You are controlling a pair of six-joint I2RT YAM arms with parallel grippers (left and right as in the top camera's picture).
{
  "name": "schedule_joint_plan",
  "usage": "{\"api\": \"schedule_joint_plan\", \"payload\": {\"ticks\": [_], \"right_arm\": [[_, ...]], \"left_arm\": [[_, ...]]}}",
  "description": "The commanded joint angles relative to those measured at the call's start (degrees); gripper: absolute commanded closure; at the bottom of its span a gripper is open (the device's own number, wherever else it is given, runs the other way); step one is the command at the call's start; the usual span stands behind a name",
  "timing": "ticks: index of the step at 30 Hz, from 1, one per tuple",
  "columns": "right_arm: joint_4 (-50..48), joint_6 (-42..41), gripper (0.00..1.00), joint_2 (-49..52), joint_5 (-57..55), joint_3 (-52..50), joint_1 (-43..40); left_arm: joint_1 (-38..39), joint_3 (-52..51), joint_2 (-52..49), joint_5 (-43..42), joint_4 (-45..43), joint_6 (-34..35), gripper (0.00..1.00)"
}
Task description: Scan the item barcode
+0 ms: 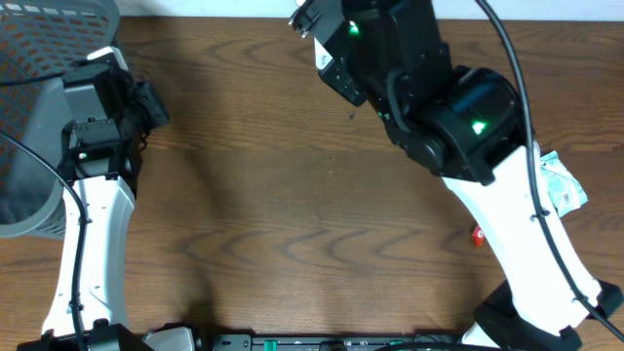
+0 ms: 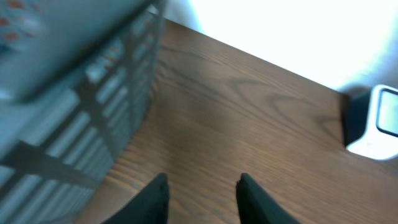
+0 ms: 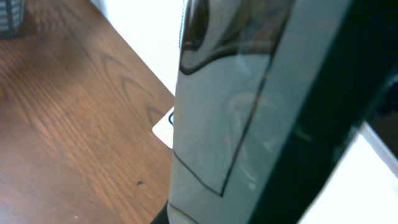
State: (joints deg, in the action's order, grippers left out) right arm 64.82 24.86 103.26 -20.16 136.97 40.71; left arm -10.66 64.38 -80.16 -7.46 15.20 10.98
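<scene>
**Near row.** Small red object (image 1: pixel 478 235) on the tabletop (image 1: pixel 292 195), beside the right arm. Just beyond it lies a white-and-green packet (image 1: pixel 564 185), probably not the item to scan. It sits at the right edge, partly under that arm, and no barcode is visible.

**Middle row.** Left gripper (image 2: pixel 202 180): released, nothing between the fingers, hovering just beside the grey mesh basket (image 1: pixel 49 39). Basket contents are too blurred to tell.

**Far row.** Right gripper (image 1: pixel 327 44): clenched and high up, clear of the white scanner (image 2: pixel 380 127) at the far edge. It is not grasping the scanner.

**Hazards.**
- A swing of the right arm may sweep the packet off the edge.
- The left fingers may snag the mesh.
- A nudge may tip the scanner.
</scene>
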Motion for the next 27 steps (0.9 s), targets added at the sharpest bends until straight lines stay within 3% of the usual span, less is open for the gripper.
{"api": "schedule_joint_plan", "payload": {"ticks": [1,2,6,17,27], "right_arm": [[-1.6,6.6,0.99,4.5,-1.5,0.8,-0.4],[-2.9,7.8,0.99,5.6,-3.5,0.8,-0.3],[-10.2,15.5,0.99,10.6,-12.4,0.8,-0.2],[-25.8,38.4,0.99,22.5,-14.8,0.8,-0.5],[-52.4,55.8,0.99,36.0,-20.0,0.7,-1.2]], "left_arm": [[0.2,0.6,-0.8,-2.4,0.2,-0.7,0.26],[0.2,0.6,-1.0,-2.4,0.2,-0.7,0.16],[0.2,0.6,-1.3,-2.4,1.7,-0.7,0.15],[0.2,0.6,-1.3,-2.4,2.1,-0.7,0.15],[0.2,0.6,-1.3,-2.4,2.1,-0.7,0.15]]}}
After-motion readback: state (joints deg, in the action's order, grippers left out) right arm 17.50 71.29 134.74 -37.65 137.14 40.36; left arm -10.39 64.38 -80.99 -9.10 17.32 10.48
